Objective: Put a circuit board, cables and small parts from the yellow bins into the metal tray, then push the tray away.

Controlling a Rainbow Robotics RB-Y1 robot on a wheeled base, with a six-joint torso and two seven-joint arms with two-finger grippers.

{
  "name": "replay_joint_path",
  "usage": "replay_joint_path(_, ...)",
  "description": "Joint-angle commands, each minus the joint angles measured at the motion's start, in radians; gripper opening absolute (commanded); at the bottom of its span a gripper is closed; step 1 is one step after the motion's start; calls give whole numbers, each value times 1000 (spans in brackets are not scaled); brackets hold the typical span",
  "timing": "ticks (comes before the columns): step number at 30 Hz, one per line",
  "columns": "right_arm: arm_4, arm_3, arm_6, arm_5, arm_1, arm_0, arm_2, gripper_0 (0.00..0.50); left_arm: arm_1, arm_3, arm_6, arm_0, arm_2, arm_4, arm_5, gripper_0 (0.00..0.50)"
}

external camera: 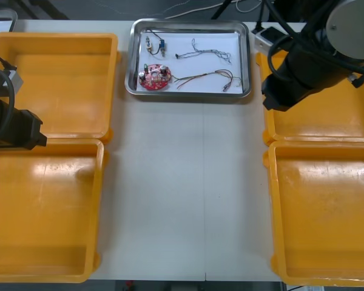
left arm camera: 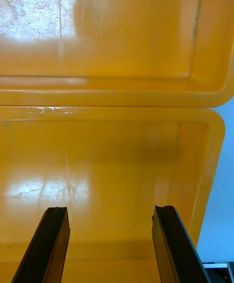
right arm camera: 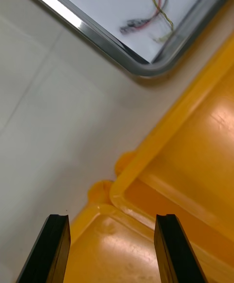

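Loaded metal tray [external camera: 188, 93] sits far centre. Both grippers are released, empty — right gripper [right arm camera: 112, 219] over the right yellow bins [external camera: 321, 143] near its corner, left gripper [left arm camera: 109, 210] over the left yellow bins [external camera: 54, 138]. An off-centre push might spin it off the table [external camera: 188, 182] — its far edge seems close.

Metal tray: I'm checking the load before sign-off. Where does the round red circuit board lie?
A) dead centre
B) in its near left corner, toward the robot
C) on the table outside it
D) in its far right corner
B: in the front view the circuit board lies inside the tray, in the corner nearest the robot on its left, with the red and yellow cable running off to its right.
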Motion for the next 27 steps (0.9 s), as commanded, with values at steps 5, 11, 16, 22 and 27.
replay_joint_path(5,-37,-70,-234,31,-141,143,-151,500,33,-27,12,14,33,-9,-8,500)
replay_joint_path(11,-53,-81,-346,41,-171,221,-239,500,33,-27,12,14,33,-9,-8,500)
replay_joint_path(16,-46,-86,-423,46,-191,307,-320,500,33,-27,12,14,33,-9,-8,500)
replay_joint_path(22,-14,-106,-408,40,-193,411,-408,500,33,-27,12,14,33,-9,-8,500)
replay_joint_path(27,-7,-132,-385,24,-193,479,-451,500,33,-27,12,14,33,-9,-8,500)
